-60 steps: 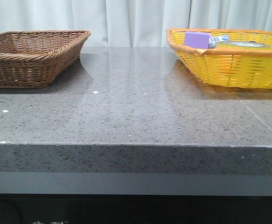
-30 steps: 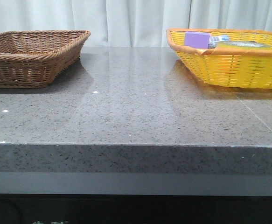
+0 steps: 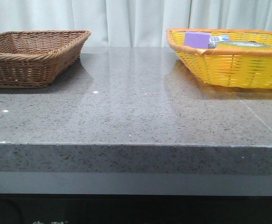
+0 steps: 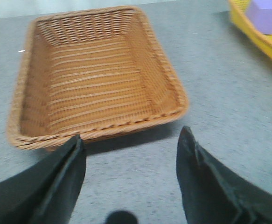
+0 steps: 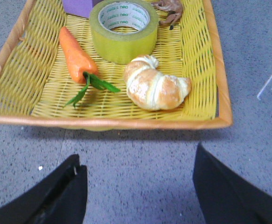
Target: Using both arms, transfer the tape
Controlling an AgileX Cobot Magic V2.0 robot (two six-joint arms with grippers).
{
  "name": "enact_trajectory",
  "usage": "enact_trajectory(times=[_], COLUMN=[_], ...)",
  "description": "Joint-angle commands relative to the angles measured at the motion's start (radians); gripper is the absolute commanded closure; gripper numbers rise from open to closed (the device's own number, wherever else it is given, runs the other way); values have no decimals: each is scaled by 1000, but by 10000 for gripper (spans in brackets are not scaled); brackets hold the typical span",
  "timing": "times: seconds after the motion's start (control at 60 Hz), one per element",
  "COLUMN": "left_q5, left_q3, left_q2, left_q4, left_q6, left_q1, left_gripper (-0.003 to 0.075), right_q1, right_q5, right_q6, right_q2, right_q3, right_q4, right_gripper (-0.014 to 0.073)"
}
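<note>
Tape (image 5: 123, 29), a wide roll of translucent yellow packing film around a white core ring printed with green lettering, lies flat in the yellow woven basket (image 5: 196, 70), at the upper centre of the right wrist frame. Its outer wall looks glossy and olive-yellow. An orange carrot with green leaves (image 5: 77, 59) lies just beside it, and a golden croissant (image 5: 155, 87) sits near its lower edge. A purple box (image 5: 80, 6) is cut off by the top of that frame, as is a brown crumpled thing (image 5: 169, 10) that is hard to identify.

From the front, the roll is mostly hidden behind the yellow basket's wall at the upper right; its top edge shows just above the rim, right of the purple box (image 3: 197, 39).

The right gripper (image 5: 138, 186) stands wide apart over the grey speckled stone desk (image 3: 136, 112), holding nothing, its fingers cropped at the bottom. The left gripper (image 4: 131, 175) is likewise spread wide and empty, blurred, near the brown wicker basket (image 4: 168, 88). Neither arm appears in the front view.
</note>
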State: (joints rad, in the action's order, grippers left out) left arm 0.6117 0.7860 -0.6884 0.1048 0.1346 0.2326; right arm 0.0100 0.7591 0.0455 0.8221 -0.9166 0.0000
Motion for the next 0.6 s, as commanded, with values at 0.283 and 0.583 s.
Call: enact_trajectory(times=[0.283,0.583], left_q5=[-70,-70], left_q3=[37,37], left_q2=[-1,-1], left_q4=[81,105], left_q6=[7,7], left_q1=[190,192], left_gripper=[300,300], right_q1=[-86,-94], right_q5=[112,195], right_q6=[33,21], right_q2=[442,779], right_q3=[-482,-805], right_q4=[104,121], right_gripper=[88,88])
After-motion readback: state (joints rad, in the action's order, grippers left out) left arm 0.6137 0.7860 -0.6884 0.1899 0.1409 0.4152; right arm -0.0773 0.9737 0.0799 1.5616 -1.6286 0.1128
